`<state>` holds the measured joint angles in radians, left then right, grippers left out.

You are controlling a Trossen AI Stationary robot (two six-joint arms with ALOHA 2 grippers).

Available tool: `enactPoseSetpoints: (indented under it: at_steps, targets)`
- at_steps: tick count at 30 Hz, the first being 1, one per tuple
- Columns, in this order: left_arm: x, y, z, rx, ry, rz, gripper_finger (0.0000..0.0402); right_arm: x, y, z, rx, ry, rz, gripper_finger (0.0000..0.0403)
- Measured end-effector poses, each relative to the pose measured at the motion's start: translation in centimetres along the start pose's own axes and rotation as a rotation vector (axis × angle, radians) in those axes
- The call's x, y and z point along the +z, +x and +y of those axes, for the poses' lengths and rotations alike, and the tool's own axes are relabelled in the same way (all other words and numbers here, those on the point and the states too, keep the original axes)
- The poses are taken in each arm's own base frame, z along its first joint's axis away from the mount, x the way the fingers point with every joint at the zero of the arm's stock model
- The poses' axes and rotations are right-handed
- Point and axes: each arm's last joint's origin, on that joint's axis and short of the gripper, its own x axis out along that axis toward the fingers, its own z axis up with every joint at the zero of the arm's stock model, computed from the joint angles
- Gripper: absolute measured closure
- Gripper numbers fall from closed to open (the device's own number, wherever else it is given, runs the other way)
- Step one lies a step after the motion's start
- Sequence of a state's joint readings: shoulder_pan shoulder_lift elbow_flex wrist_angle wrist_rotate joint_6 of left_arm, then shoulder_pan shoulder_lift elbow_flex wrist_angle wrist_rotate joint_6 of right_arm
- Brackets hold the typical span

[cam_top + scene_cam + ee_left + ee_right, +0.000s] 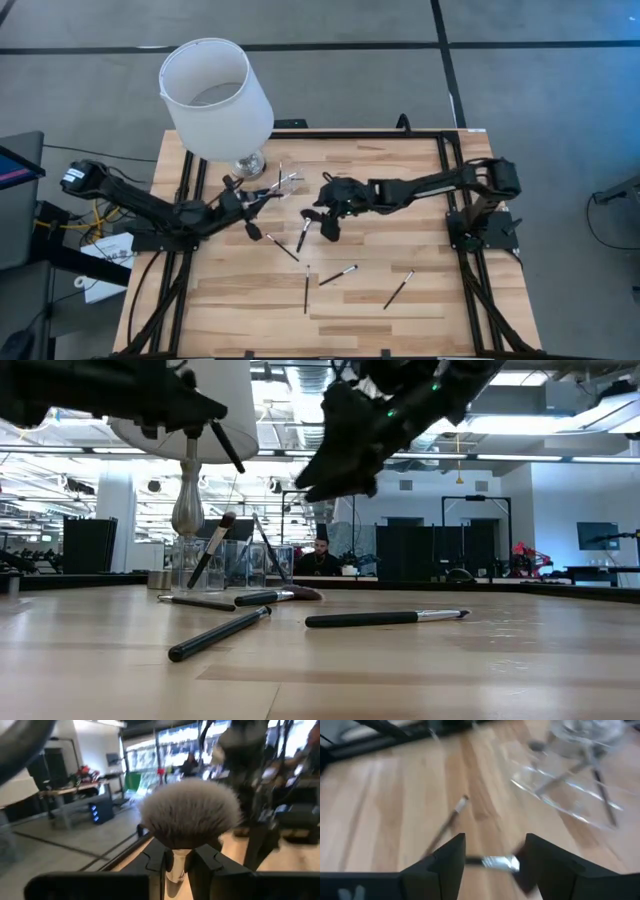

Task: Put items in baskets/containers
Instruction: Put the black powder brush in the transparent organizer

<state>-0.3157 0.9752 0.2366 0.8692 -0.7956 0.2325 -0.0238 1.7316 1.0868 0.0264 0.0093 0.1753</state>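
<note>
Bright ceiling lights behind make the arms dark silhouettes in the low view, while both wrist views are blurred, and the table is evenly lit.

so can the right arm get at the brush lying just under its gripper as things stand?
Probably yes. The right gripper hovers open directly over that brush, whose silver ferrule shows between the fingers in the right wrist view. Nothing lies across it; the clear cup and the left gripper, holding a fluffy brush, sit off to the side.

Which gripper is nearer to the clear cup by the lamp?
Left. The left gripper, shut on a fluffy brush, is right beside the clear cup. The right gripper is open farther out, above a brush on the table.
</note>
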Motion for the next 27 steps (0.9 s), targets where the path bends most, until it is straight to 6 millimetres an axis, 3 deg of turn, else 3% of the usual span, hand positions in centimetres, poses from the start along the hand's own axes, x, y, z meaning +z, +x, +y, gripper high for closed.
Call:
enactPoseSetpoints:
  at_steps: [6, 10, 16, 27]
  targets:
    - [1.3, 2.6, 1.1, 0.088, 0.036, 0.112, 0.0355, 1.3, -3.2, -0.1, -0.025, 0.004, -0.006, 0.0196]
    - [0.7, 4.0, 2.7, 0.074, -0.029, 0.182, 0.0355, 1.8, -4.3, 0.4, -0.015, -0.001, -0.028, 0.02]
    - [-1.8, 5.5, 4.2, 0.092, -0.062, 0.319, 0.0355, 1.7, -4.4, 1.0, 0.003, -0.013, -0.028, 0.0213]
    - [-4.9, 6.5, 3.6, 0.167, -0.018, 0.445, 0.0355, 1.5, -4.2, 1.0, 0.003, -0.013, -0.018, 0.0233]
